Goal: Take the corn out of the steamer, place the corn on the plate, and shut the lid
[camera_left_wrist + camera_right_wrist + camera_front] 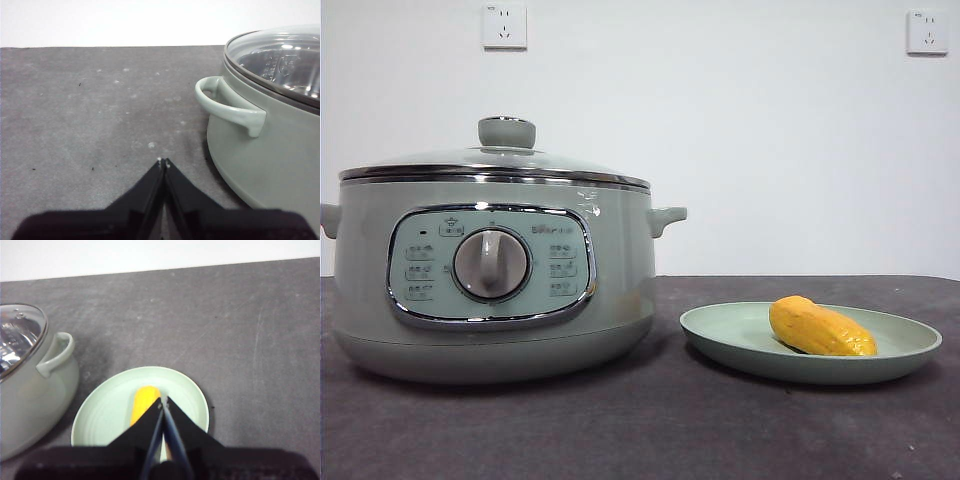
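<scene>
Item, the corn (820,328): short stubby cob, yellow-orange, rounded tapered ends, lying on its side inside the plate (910,352). I judge it light, firm and apt to roll; best pinched across its middle. Plate: shallow, pale green, on the table (650,430), just beside the steamer (620,280). Steamer: sage green, grey dial, glass lid (495,158) seated on its rim. Right pincer (164,401): clenched on nothing, hanging short of the plate. Left pincer (163,161): clenched, empty, above bare table near the steamer's side handle (230,105).
</scene>
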